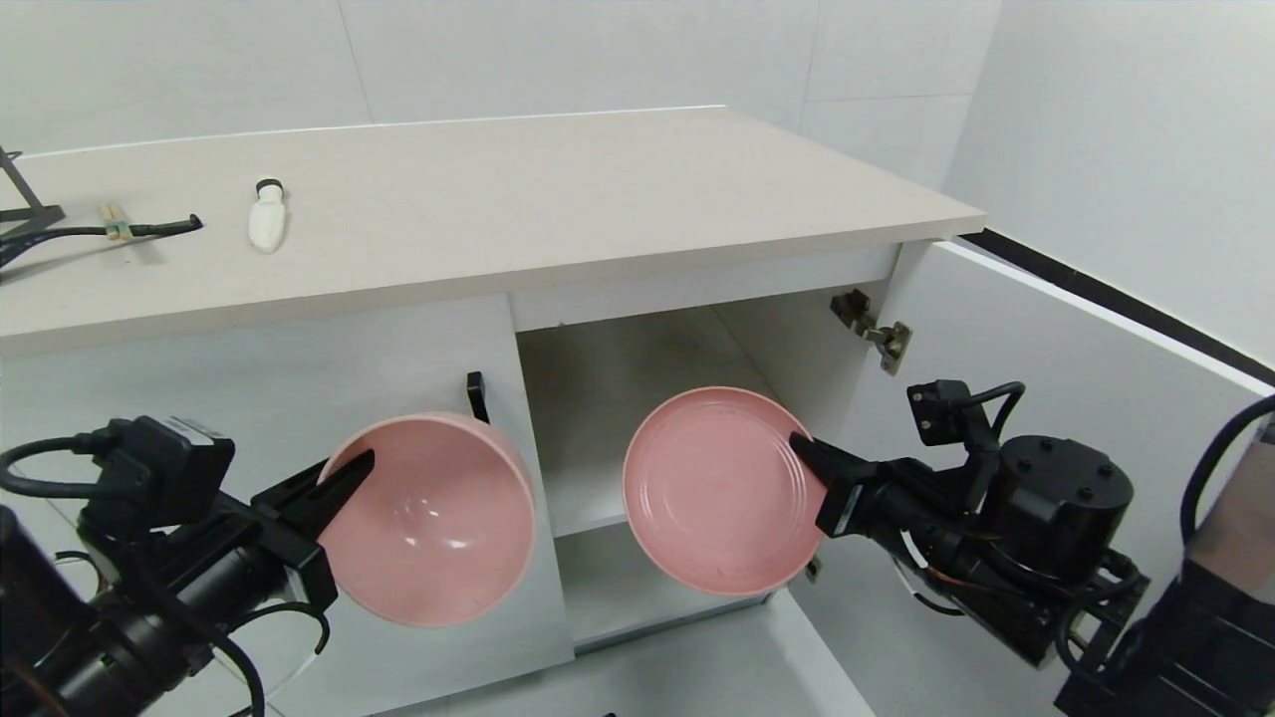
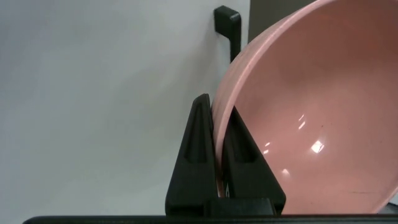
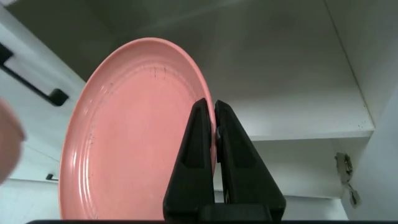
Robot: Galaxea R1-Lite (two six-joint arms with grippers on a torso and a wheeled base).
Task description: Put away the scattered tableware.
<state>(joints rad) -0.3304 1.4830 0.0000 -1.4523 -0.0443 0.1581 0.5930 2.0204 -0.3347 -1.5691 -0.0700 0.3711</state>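
- Pink bowl (image 1: 438, 523) (image 2: 311, 112) hangs at lower left of centre in the head view. It is tipped on its side with the hollow facing out, in front of the closed white cabinet door (image 1: 249, 388) and its black handle (image 1: 477, 396).
- The left gripper (image 1: 359, 463) (image 2: 216, 115) is clamped on the bowl's rim, one finger inside and one outside.
- A pink plate (image 1: 712, 488) (image 3: 130, 130) stands on edge at lower centre-right, in the air before the open cabinet compartment (image 1: 637, 368).
- The right gripper (image 1: 797, 443) (image 3: 211, 109) pinches the plate's right-hand rim between closed fingers.
- The open door (image 1: 1046, 358) swings out at the right, with its metal hinge (image 1: 877, 334) showing.
- On the beige countertop (image 1: 518, 189), at upper left, lie a small white piece with a dark end (image 1: 267, 217) and a black cable (image 1: 159, 228).
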